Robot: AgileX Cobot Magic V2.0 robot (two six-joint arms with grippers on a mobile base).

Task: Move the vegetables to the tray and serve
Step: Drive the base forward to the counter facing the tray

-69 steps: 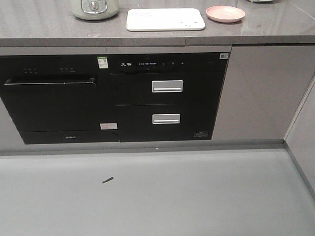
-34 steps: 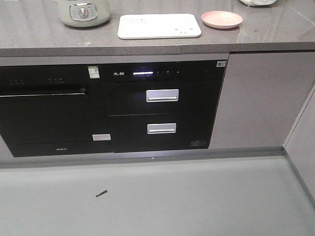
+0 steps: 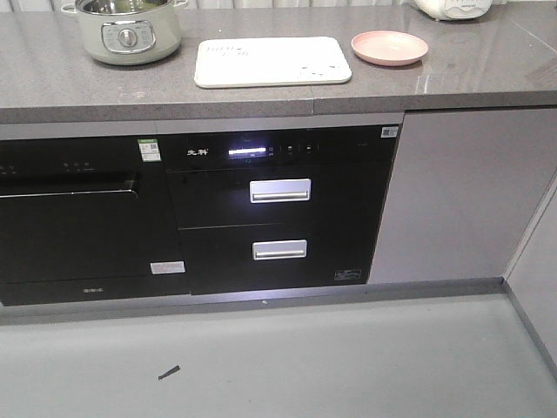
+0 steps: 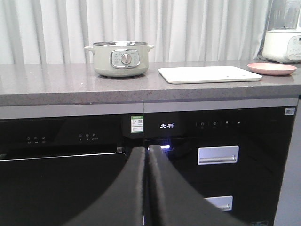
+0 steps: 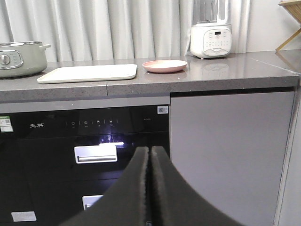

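Clearly the robot is closing on the cabinets. The left hand [image 4: 146, 151] and the right hand [image 5: 150, 150] hang low before the black drawers [image 3: 280, 218], fingers pressed together, holding nothing. Against a second ago, the surface [image 3: 452, 74] sits lower and larger in the front view, with more of the pot [image 3: 129, 30] now shown. The tray [image 3: 261, 65] lies bare near the front edge, the pink plate [image 3: 389, 48] just beside its short end. No lettuce shows anywhere, so the transfer looks unstarted.

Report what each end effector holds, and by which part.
Nothing is held: the left end effector and the right end effector are both shut and empty.
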